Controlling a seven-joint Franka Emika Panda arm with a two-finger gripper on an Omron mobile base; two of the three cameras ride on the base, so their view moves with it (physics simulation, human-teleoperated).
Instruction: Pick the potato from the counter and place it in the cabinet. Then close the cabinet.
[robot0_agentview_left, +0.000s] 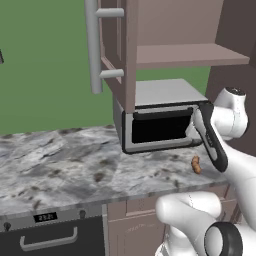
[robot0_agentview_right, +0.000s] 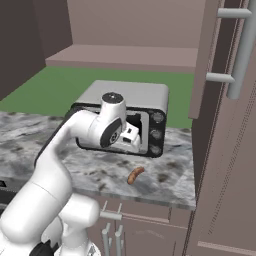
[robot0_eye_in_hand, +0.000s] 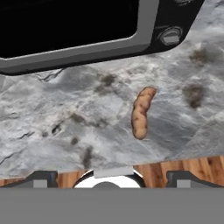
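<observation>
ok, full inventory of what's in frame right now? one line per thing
potato: 1, orange-brown, lying on the counter in front of the toaster oven, near the front edge, untouched
counter: 1, grey-white marbled stone, spans the base views
toaster oven: 1, silver with black window and knobs, on the counter below the cabinet
cabinet: 1, mauve-brown, above the toaster oven, doors open, inner shelf visible
bar handles: grey, vertical, one on each open door
drawer fronts: mauve-brown, under the counter
black appliance front: 1, with handle and small display, lower left under the counter
wall: green, behind the counter
gripper: 1, dark fingertips, open, above the counter near the potato, holding nothing
</observation>
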